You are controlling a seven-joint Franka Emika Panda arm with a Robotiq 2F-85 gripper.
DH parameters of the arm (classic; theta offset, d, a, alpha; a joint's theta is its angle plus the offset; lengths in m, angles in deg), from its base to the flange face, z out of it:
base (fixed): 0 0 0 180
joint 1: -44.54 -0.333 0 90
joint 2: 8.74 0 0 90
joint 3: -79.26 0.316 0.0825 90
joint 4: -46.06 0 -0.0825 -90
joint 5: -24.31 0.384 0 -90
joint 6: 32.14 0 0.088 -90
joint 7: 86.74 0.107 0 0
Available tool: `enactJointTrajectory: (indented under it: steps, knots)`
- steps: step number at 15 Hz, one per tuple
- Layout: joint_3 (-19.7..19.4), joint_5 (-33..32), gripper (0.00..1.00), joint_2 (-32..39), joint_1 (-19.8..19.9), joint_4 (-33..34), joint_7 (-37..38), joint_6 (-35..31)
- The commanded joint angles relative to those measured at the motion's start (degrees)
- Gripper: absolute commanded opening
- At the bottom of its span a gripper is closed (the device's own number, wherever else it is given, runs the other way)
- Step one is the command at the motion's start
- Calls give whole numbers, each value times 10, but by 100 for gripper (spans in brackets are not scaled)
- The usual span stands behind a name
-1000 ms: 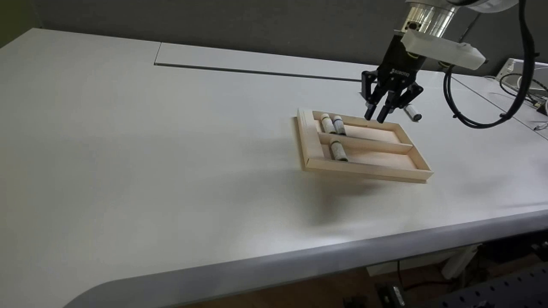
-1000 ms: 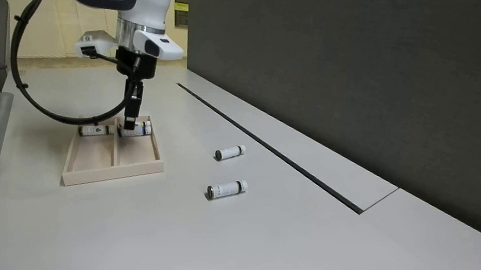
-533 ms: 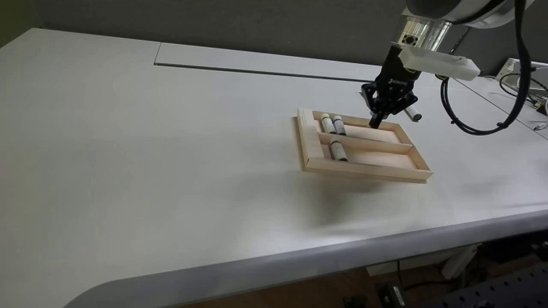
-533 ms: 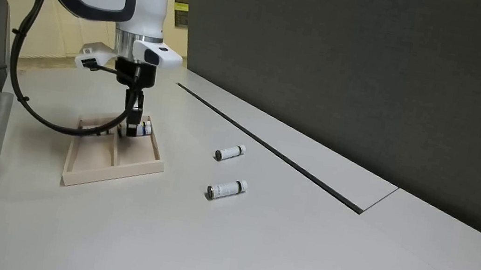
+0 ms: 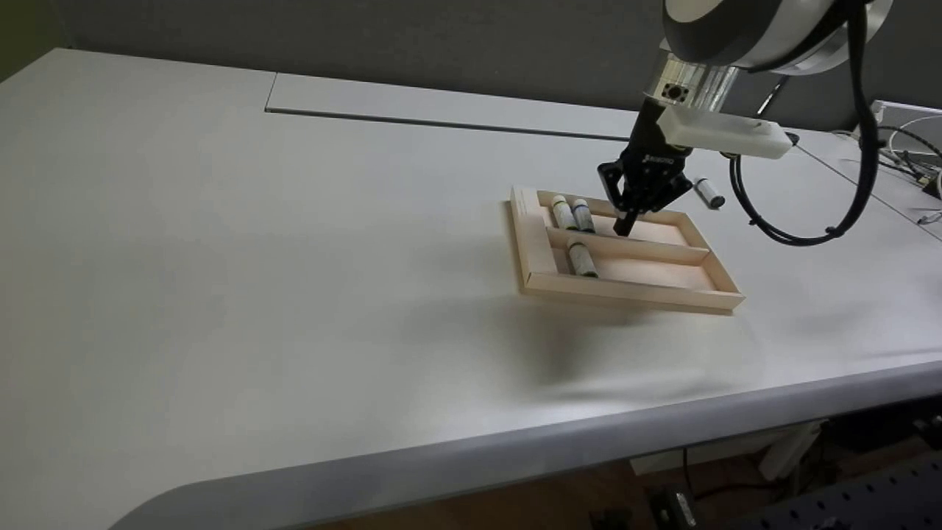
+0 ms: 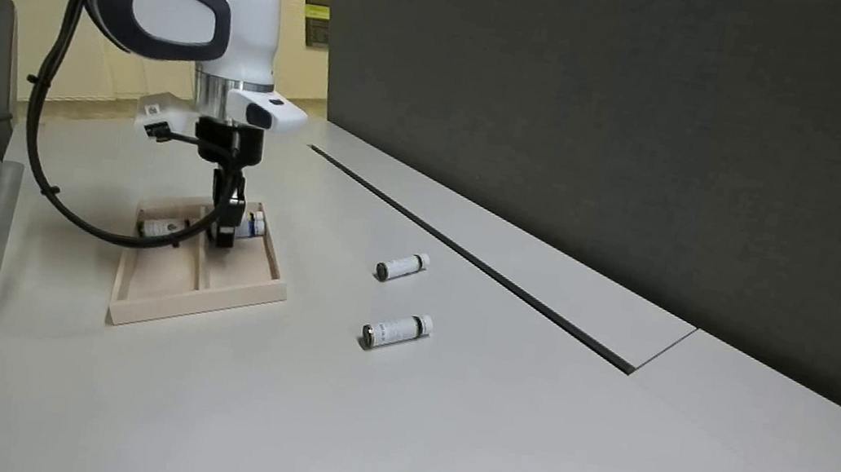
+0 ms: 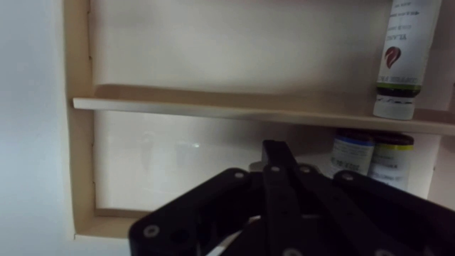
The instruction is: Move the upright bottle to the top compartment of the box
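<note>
White tabletop [image 6: 522, 448] spreads under my arm [image 6: 250, 14], backed by a dark grey partition [image 6: 602, 171]. Nearest, my gripper [image 5: 623, 227] points down at the top compartment [image 5: 660, 232] of the box [image 5: 640, 294], jaws together, no bottle visible between them; whether it touches wood, I can't tell. Near the jaws, a blue-banded bottle [image 7: 351, 157] and a yellow-banded bottle [image 7: 391, 165] lie side by side across that slot, the slat [image 7: 213, 112] presumably keeping them square. One is probably the task's bottle, already delivered, though none stands upright. My gripper hides their cap ends in the wrist view. Past the slat, a third bottle [image 7: 405, 58] lies flat; the wrist view cuts off its base. Farther from the jaws lie one loose bottle [image 6: 396, 332] and another loose bottle [image 6: 401, 267]; only the former shows in both exterior views, my gripper likely blocking the latter.
</note>
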Motion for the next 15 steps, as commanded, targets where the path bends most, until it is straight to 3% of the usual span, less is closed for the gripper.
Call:
enactJointTrajectory:
  steps: [1, 7, 15]
  knots:
    - [-5, -19, 0, 11, -21, 15, 29, -8]
    - [-2, -23, 0, 14, -42, 24, 32, -28]
    - [14, -4, 0, 19, -41, 38, 32, -29]
